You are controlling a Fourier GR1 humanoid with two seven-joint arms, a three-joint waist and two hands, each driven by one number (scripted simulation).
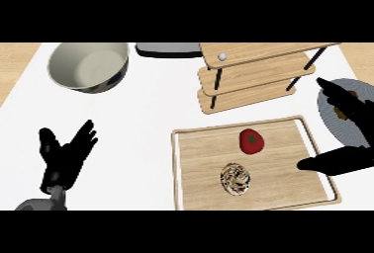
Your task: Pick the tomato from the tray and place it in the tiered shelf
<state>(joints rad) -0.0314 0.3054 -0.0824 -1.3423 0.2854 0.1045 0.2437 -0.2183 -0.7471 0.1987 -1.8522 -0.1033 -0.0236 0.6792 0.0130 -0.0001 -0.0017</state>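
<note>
The red round tomato (251, 141) lies on the far half of the pale wooden tray (191, 168), just beyond a brown-and-white speckled round object (236, 178) on the near half. The right hand (349, 128) hangs over the tray's right edge, spread and released, thumb low and near, fingers far, grasping nothing and well right of the tomato.

The step in hand looks to be the reach. To do it well, the hand should travel left until thumb and fingers straddle the tomato, then come down from above and close, staying clear of the speckled object. After lifting, the wooden tiered shelf (248, 74), standing just beyond the tray on the white surface (146, 123), calls for a move away and slightly left.

The left hand (67, 153) rests open at the near left, fingers up.

Counted: one tomato, one speckled object, one tray, one shelf with three boards showing, one grey-white bowl (89, 65) far left, one grey plate (327, 106) at the right edge, part hidden.
</note>
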